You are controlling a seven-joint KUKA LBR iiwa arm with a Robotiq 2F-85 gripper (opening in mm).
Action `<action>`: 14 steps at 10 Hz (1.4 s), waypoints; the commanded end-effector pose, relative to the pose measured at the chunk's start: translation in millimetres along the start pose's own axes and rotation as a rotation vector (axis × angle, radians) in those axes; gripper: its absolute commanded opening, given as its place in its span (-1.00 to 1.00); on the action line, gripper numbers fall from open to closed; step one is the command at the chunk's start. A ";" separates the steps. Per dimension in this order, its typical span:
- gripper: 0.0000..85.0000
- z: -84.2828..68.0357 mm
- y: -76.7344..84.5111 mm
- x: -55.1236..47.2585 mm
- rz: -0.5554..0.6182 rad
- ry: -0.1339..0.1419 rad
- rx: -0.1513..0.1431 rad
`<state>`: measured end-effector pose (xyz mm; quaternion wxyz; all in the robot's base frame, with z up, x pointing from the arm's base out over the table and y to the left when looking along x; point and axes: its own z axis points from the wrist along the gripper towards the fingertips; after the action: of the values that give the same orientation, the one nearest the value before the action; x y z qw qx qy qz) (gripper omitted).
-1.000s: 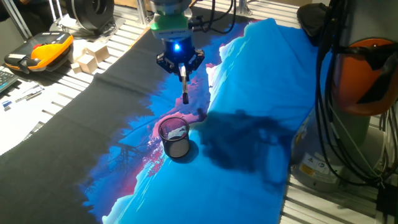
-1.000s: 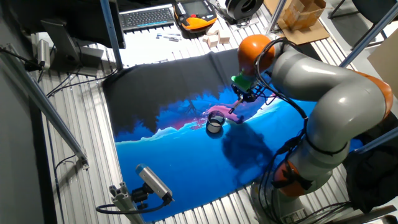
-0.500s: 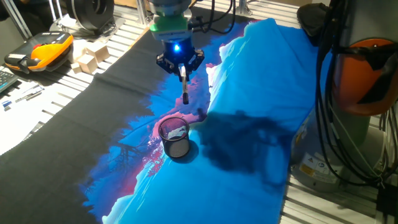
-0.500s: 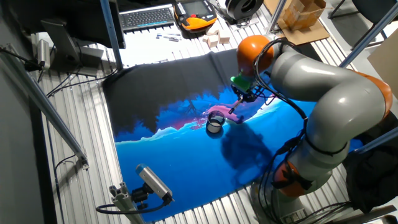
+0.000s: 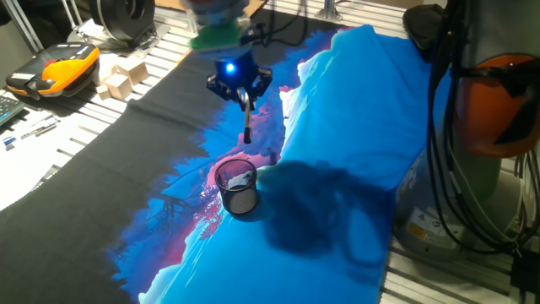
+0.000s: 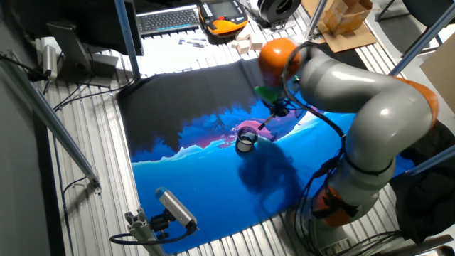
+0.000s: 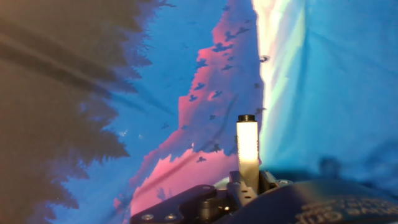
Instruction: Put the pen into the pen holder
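Note:
My gripper (image 5: 243, 94) is shut on the pen (image 5: 247, 121), a slim white-barrelled pen with black ends that hangs down from the fingers above the cloth. The gripper also shows in the other fixed view (image 6: 274, 111). In the hand view the pen (image 7: 247, 152) stands up from the closed fingers, its black tip over pink and blue cloth. The pen holder (image 5: 236, 187), a small dark mesh cup with a pale scrap inside, stands on the cloth below and nearer the camera than the pen. In the other fixed view the pen holder (image 6: 245, 142) is left of and below the gripper. It is out of the hand view.
A blue, pink and black printed cloth (image 5: 337, 152) covers the table. Wooden blocks (image 5: 120, 76) and an orange-and-black device (image 5: 55, 69) lie at the back left. Papers with small pens (image 5: 25, 131) lie at the left edge. Cables (image 5: 456, 152) hang at the right.
The gripper with the pen has shifted a little to the left. The arm has swung left in the other fixed view. The pen holder has not moved.

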<state>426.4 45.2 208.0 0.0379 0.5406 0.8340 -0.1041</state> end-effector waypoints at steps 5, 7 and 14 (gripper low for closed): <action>-1.00 -5.5 4.2 14.1 0.103 -0.082 0.115; -1.00 -1.1 6.5 23.3 0.148 -0.106 0.160; -1.00 11.5 15.5 36.8 0.236 -0.165 0.272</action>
<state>424.9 81.7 187.8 0.0450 0.6245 0.7362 -0.2568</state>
